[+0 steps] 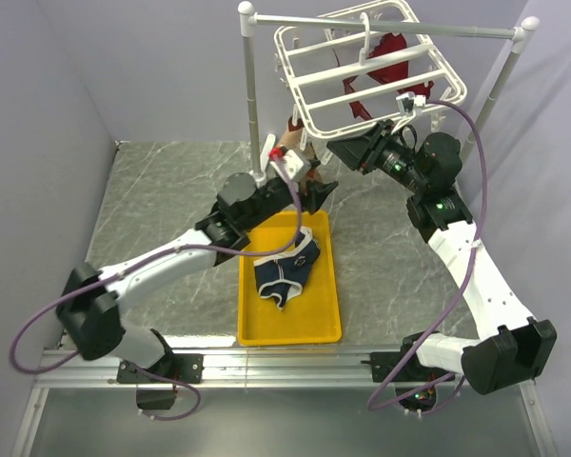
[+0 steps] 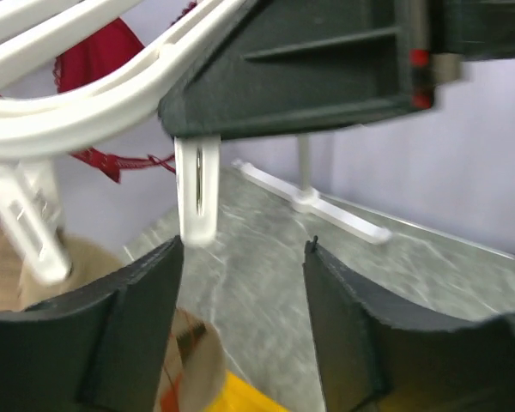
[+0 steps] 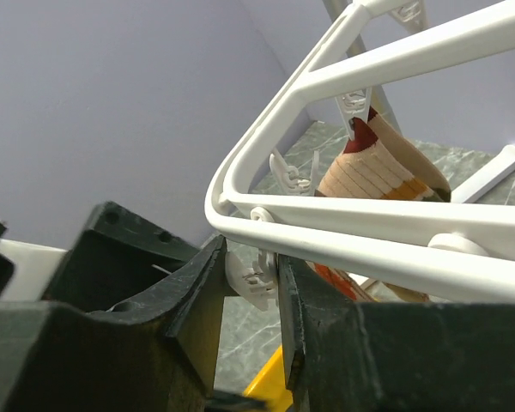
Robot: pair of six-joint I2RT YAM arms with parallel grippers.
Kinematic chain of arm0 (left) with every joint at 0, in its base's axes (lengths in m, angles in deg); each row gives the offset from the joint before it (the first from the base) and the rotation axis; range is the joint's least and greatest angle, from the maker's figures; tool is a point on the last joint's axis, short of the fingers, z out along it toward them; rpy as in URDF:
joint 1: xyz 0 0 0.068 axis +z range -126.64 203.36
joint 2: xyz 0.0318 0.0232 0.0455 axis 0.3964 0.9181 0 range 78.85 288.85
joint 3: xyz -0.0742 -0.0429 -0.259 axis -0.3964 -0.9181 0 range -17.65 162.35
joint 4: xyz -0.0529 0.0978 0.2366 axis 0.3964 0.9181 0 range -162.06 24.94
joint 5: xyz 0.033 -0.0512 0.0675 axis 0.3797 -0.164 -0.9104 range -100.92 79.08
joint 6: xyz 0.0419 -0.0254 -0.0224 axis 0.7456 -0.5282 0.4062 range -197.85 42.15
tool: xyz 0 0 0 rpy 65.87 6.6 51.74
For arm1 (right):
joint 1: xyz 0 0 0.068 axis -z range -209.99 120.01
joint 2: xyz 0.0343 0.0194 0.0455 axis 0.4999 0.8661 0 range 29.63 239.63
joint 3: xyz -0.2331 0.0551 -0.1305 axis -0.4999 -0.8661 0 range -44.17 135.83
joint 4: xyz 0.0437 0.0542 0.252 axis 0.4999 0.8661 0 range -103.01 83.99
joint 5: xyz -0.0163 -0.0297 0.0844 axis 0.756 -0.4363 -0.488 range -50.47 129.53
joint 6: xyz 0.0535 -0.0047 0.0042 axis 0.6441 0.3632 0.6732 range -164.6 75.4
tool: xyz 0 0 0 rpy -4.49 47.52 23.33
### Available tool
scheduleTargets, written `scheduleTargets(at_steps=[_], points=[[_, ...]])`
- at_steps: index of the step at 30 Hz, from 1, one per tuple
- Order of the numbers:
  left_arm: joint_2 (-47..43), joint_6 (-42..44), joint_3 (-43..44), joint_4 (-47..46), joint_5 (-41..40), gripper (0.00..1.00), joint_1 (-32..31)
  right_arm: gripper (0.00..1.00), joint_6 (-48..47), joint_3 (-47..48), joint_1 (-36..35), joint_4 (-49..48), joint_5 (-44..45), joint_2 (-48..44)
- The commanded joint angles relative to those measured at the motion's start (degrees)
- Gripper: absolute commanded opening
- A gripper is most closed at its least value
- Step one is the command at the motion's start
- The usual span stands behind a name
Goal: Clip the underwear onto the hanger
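Under the hanger (image 3: 395, 60) rim, the right gripper (image 3: 251, 283) has its jaws nearly together, pinching a small white clip (image 3: 257, 279). Nearby, the left gripper (image 2: 240, 257) gapes wide with nothing between its fingers; a second clip (image 2: 196, 202) dangles just above one of them. The underwear (image 1: 287, 269) lies crumpled in the yellow tray (image 1: 252, 328), well below the hanger. Blur softens the left wrist view, and the bars half hide the red garment (image 1: 390, 52).

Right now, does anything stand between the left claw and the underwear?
Nothing visible. The underwear lies uncovered in the yellow tray, just nearer than the open, empty left claw. The right claw is up at the hanger, closed on a clip.
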Motion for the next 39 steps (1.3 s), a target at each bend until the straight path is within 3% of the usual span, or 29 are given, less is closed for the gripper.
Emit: scheduleTargets(at_steps=[1, 3, 10, 11, 14, 18, 25, 31, 34, 35, 36, 38, 39], points=[[-8.60, -5.87, -2.96, 3.63, 6.67, 0.68, 1.90, 0.00, 0.25, 3.24, 0.20, 0.47, -0.59, -0.10], [-12.29, -8.95, -4.99, 5.49, 10.26, 0.74, 4.19, 0.00, 1.13, 3.59, 0.28, 0.65, -1.12, 0.25], [-14.15, -15.47, -4.21, 6.99, 20.92, 0.72, 11.40, 0.00, 3.94, 4.20, 0.46, -0.32, -3.31, 1.30], [-13.36, -14.68, -3.24, 6.99, 20.05, 0.77, 11.40, 0.00, 4.82, 4.29, 0.37, -0.40, -3.14, 1.56], [-11.70, -11.80, -2.18, 4.54, 16.89, 0.77, 10.44, 0.00, 6.14, 4.38, 0.46, -0.93, -2.96, 2.09], [-8.44, -6.24, 1.07, 4.53, 9.51, 0.72, 7.01, 0.00, 7.55, 5.43, 0.37, -1.37, -3.22, 3.15], [-3.34, 0.35, 6.86, 6.20, 4.40, 0.66, 3.93, 0.00, 9.40, 4.56, 0.28, -2.95, -4.37, 2.80], [-0.35, 4.31, 10.03, 6.55, 1.59, 0.52, 3.05, 0.00, 9.31, 5.26, 0.28, -2.60, -5.25, 3.24], [0.44, 4.75, 11.09, 6.99, 1.58, 0.35, 2.96, 0.00, 9.40, 5.44, 0.28, -2.51, -5.25, 3.41], [0.62, 4.57, 11.18, 6.99, 1.76, 0.22, 3.05, 0.00, 9.22, 5.26, 0.28, -2.69, -5.25, 3.32], [0.62, 4.57, 11.09, 6.99, 1.93, 0.17, 3.05, 0.00, 8.96, 5.17, 0.28, -2.52, -5.16, 3.15], [0.62, 4.22, 11.18, 6.82, 1.85, 0.03, 2.87, 0.09, 7.47, 5.17, 0.20, -1.81, -3.94, 2.97], [0.44, 4.22, 11.09, 6.82, 1.85, 0.00, 2.87, 0.12, 6.85, 5.17, 0.20, -0.94, -3.49, 2.97]])
